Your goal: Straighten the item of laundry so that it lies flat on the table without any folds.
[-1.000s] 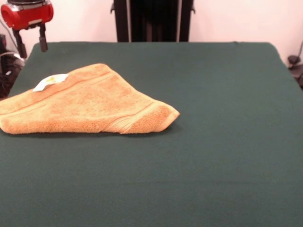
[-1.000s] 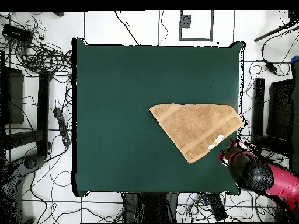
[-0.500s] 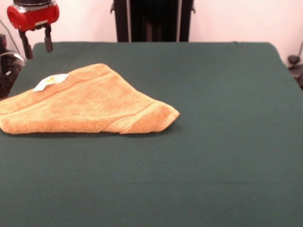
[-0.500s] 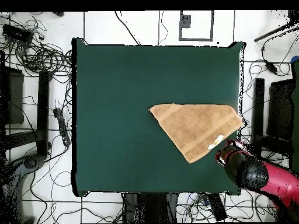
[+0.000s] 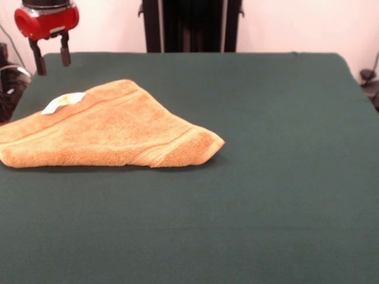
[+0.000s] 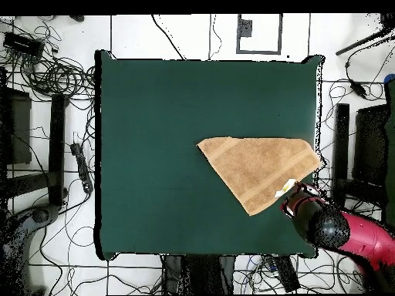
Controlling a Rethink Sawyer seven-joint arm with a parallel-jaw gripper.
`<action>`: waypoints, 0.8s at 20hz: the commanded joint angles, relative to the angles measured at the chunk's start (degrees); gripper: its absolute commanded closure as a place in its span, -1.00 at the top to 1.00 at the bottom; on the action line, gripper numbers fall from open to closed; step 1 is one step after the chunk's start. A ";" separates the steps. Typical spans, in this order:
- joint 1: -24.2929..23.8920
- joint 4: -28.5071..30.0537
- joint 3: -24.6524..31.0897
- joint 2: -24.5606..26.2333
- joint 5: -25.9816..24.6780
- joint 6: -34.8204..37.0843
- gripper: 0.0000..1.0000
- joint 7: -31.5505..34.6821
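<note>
The orange-tan towel (image 5: 106,127) lies folded into a triangle at the left of the green table (image 5: 266,177) in the front view, its left part reaching past the picture's left edge. Its white tag (image 5: 63,101) shows near the far corner. In the overhead view the towel (image 6: 258,169) lies by the table's right edge, the tag (image 6: 285,186) at its lower right. My gripper (image 5: 51,59) is open and empty, hanging in the air just behind the tag corner. From above the gripper (image 6: 297,199) sits beside the tag.
Cables and stands (image 6: 54,85) lie on the floor around the table. The robot's black pedestal (image 5: 190,26) stands behind the table's far edge. The table's left edge runs close to the towel in the front view.
My gripper has moved toward the towel's tag corner, rightward in the front view and leftward in the overhead view. The towel has not moved.
</note>
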 commanded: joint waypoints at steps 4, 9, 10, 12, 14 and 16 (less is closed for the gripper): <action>6.04 -0.07 -1.26 5.08 2.46 3.15 1.00 13.46; 7.97 -0.07 -2.32 5.94 3.04 2.88 1.00 14.30; 8.49 -0.08 -2.91 5.99 3.17 2.57 1.00 14.87; 9.00 0.09 -3.49 5.97 3.39 1.83 1.00 15.37; 9.58 0.08 -3.77 6.25 3.71 1.70 1.00 15.60; 10.84 0.05 -4.90 6.53 4.01 1.24 1.00 16.81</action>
